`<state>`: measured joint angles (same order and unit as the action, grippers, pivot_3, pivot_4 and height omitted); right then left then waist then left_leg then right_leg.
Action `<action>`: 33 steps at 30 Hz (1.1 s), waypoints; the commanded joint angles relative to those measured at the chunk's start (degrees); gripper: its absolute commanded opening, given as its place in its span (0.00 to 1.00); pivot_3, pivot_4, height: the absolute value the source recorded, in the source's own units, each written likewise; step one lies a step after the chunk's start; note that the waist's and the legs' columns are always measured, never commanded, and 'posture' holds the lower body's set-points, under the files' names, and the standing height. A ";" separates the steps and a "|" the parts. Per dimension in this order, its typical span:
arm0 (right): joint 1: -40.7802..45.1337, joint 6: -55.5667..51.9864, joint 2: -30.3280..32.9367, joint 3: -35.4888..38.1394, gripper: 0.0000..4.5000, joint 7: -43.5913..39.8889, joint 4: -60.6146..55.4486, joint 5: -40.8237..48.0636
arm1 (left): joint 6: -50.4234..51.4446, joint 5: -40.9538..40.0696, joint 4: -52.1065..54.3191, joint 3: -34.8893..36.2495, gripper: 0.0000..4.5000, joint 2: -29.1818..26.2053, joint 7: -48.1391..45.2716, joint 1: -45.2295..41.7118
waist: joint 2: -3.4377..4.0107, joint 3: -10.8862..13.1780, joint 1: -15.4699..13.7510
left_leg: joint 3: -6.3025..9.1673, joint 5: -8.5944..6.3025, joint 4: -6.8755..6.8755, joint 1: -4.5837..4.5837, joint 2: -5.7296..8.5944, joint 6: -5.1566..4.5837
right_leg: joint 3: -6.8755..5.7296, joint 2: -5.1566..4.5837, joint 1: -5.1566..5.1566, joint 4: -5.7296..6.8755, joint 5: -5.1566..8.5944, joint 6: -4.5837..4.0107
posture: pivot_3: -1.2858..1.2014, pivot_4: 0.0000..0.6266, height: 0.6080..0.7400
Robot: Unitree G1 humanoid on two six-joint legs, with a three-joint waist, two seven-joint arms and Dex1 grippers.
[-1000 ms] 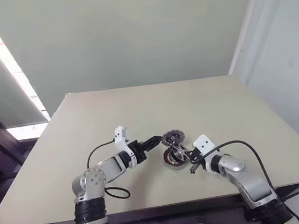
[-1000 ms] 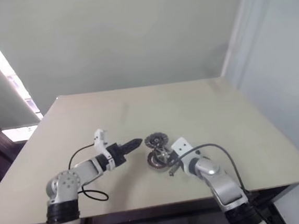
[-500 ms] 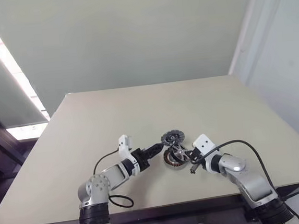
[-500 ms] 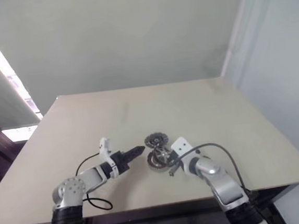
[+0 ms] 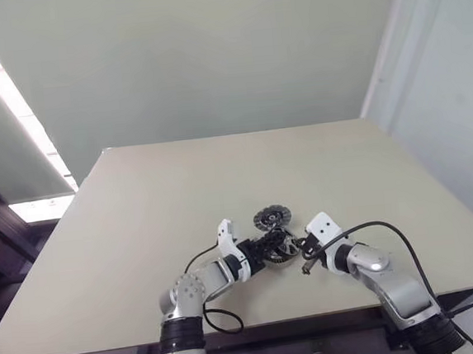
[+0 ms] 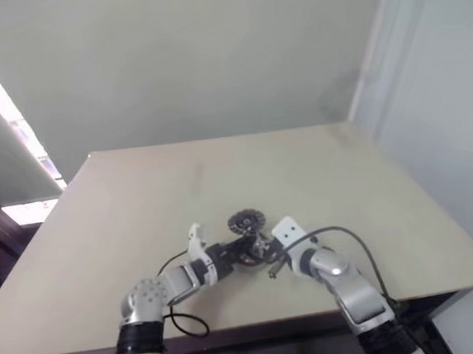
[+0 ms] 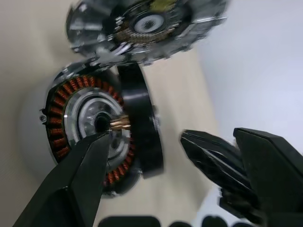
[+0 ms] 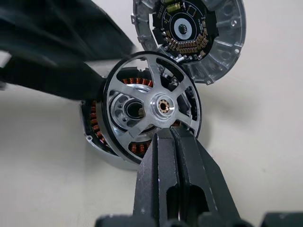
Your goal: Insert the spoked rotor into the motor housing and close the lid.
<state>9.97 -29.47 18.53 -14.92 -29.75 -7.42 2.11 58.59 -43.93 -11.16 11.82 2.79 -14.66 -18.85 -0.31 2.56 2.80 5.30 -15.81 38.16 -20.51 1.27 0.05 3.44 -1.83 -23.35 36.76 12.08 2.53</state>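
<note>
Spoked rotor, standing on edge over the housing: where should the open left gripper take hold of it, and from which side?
Grip the spoked rotor across its thin rim, one finger on each face. It stands tilted on edge against the motor housing, so the rim faces the left gripper, whose open jaws already straddle it. The right gripper, shut, is just off the spoked face; probably approach from the opposite side.

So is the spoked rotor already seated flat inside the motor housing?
No: the spoked rotor stands tilted on edge against the motor housing, whose copper windings remain exposed.

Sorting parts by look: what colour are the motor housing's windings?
Copper-orange on the motor housing, clearest in the left wrist view.
</note>
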 commanded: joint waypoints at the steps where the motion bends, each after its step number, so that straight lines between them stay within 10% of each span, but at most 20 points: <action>1: 0.17 0.40 -0.10 0.97 0.00 0.58 -2.81 0.23 | -2.12 1.35 -1.55 -0.38 0.99 0.85 0.49 -2.11 | 0.00 0.00 -0.03 | 0.00 0.00 0.00 0.00 0.00 0.00 | 0.00 0.00 0.00 0.00 0.00 0.00 | 0.52 0.00 1.00; 13: -0.76 0.30 -0.20 1.22 0.00 1.19 -3.40 0.40 | -2.04 2.52 -2.00 -0.14 0.07 1.53 0.42 -2.63 | -0.01 -0.01 0.01 | 0.02 0.00 0.02 -0.02 0.01 0.00 | 0.00 0.00 0.01 0.00 0.00 0.00 | 0.52 0.00 1.00; 33: 0.11 0.69 -0.56 0.69 0.00 0.64 -2.02 0.35 | 1.01 -1.57 1.07 5.38 0.06 1.08 3.11 -1.21 | -0.01 0.00 0.01 | 0.00 0.00 0.02 0.01 -0.02 0.00 | 0.01 0.02 -0.01 0.02 0.00 0.00 | 0.52 0.00 1.00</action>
<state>8.61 -29.55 18.13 -14.75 -28.95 -8.22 2.13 60.62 -45.12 -11.15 16.71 4.11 -11.62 -19.69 -0.31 2.56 2.81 5.29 -15.81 38.18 -20.50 1.26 0.05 3.46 -1.80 -23.35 36.77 12.08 2.53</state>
